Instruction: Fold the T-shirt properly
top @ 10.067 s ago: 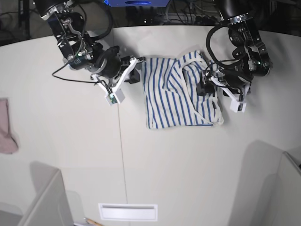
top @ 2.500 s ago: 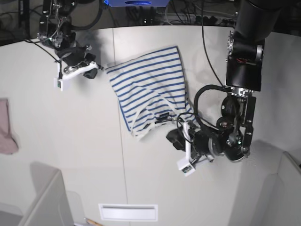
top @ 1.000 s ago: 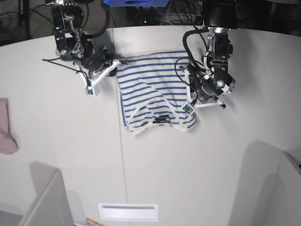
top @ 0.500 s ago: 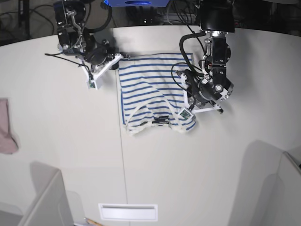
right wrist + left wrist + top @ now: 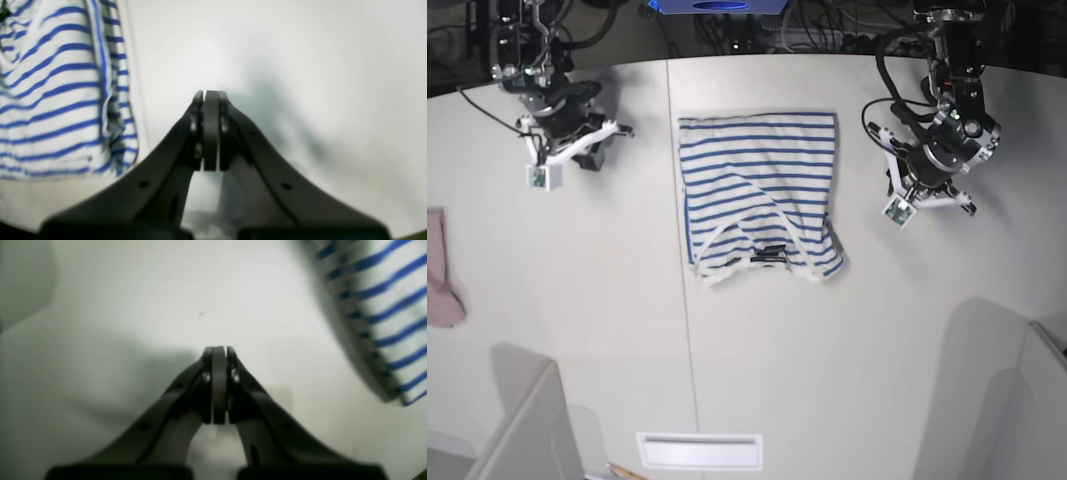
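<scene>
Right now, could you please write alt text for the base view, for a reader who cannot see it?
A folded white T-shirt with blue stripes lies on a pale table, neck opening toward the camera. The two arms' shut pincers, right pincer and left pincer, flank it without touching. A pink cloth sits at the left edge.

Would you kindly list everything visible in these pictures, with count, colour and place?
T-shirt: one, white with blue stripes, folded at the table's middle, apart from both grippers.
Pink cloth: one, pink, at the base view's left edge.
Table: one, off-white, under everything.
Slot plate: one, white, near front edge.
Left gripper: one, dark, shut, empty, beside the shirt.
Right gripper: one, dark, shut, empty, beside the shirt.
</scene>
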Controlling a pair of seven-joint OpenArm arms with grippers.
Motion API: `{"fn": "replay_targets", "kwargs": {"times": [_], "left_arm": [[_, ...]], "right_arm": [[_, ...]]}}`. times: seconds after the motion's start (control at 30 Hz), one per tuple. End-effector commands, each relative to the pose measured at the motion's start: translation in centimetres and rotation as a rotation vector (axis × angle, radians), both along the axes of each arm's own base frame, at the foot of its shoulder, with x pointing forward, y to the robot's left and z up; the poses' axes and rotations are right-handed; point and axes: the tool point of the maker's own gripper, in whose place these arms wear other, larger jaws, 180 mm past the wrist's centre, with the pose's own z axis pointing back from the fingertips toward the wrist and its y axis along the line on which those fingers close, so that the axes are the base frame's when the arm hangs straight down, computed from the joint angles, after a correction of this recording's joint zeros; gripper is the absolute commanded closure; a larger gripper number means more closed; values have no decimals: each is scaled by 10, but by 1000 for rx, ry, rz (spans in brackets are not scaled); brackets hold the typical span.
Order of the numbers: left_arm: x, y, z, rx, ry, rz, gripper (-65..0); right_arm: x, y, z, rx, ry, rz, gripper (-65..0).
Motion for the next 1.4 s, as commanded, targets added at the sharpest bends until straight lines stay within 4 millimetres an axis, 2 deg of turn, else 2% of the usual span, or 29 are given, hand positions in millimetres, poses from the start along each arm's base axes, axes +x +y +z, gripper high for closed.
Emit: {"fn": "replay_targets", "kwargs": {"times": [0.0,0.23,0.5,0.63,0.73,0.93,1.17,1.27,1.37], "left_arm": [[-8,8,3,-4,-16,-10,0],[-77,3,-10,-164,-27,-25,0],[-124,14,-7,-219,-29,12,0],[-151,18,-15,-205,41,16,0],[-175,29,-27,-106,125,-40,0],[-225,26,-53,-42,284,-99,0],[-317,18,-77,-66,535,-117,0],[-367,18,-99,-99,682,-83,0],[-392,23,-131,-116,786,-30,0]], "right_arm": [[-5,-3,1,-9,1,13,0],[-48,-16,-14,-59,64,31,0],[-95,-30,-21,-103,111,47,0],[-126,-22,-29,-86,197,101,0],[-155,-15,-32,-60,260,163,0],[-212,-7,-35,-27,394,204,0],[-284,-8,-49,-10,693,230,0],[-310,1,-68,16,777,274,0],[-330,12,-95,33,836,333,0]]}}
